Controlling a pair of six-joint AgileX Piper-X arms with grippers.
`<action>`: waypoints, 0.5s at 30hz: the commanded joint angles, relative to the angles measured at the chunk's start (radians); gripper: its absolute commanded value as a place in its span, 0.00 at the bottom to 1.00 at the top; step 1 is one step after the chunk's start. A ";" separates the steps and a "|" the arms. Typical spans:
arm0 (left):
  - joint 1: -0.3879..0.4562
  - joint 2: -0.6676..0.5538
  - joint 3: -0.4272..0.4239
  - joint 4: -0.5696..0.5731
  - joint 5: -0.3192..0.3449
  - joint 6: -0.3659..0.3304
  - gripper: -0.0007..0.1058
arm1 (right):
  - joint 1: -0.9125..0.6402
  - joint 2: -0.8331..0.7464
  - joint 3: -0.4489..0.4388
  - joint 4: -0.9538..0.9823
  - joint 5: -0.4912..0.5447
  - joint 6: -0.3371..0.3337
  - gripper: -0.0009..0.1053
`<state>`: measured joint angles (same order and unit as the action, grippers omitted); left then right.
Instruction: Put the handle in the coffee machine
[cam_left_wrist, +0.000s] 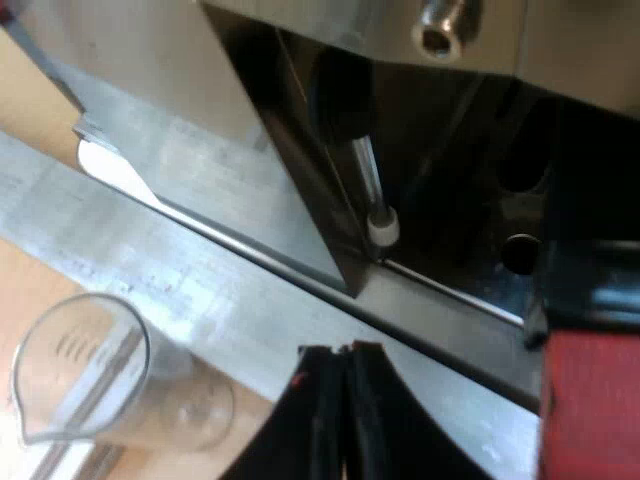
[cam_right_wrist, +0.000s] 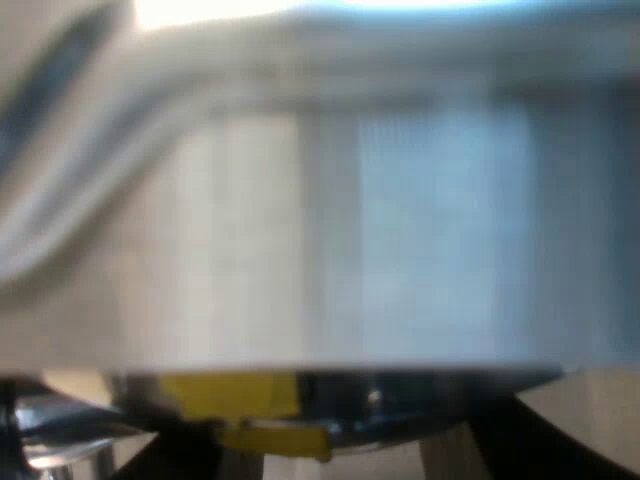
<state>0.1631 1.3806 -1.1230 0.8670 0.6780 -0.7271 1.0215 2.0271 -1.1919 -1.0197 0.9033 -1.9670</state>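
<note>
The left pincer (cam_left_wrist: 345, 400) is clenched, empty, near the measuring glass (cam_left_wrist: 80, 370); the right pincer's (cam_right_wrist: 340, 445) state I cannot tell. The handle (cam_left_wrist: 590, 400), red end showing, is at the espresso machine (cam_left_wrist: 300, 150) front. It probably wants seating level, then a firm twist.

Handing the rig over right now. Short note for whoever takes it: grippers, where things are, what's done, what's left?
Left gripper: shut, empty, low at the espresso machine front, near the steam wand.
Right gripper: close against a pale metal surface.
Handle: red end at the machine's front, not held by the left gripper. Cannot tell if it is locked in.
Measuring glass: by the machine's base.
Left to do: check the handle is locked; if not, seat it.
</note>
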 joint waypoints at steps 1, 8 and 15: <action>-0.022 0.003 -0.007 -0.023 -0.054 -0.016 0.01 | -0.005 -0.033 -0.014 -0.083 -0.024 -0.012 0.37; -0.055 0.025 -0.007 -0.012 -0.146 -0.016 0.01 | -0.005 -0.033 -0.014 -0.083 -0.029 -0.012 0.37; -0.055 0.025 -0.012 0.034 -0.159 -0.016 0.01 | -0.005 -0.033 -0.014 -0.083 -0.034 -0.012 0.37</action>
<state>0.1128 1.4067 -1.1288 0.8862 0.5290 -0.7308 1.0215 2.0271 -1.1919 -1.0197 0.8981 -1.9670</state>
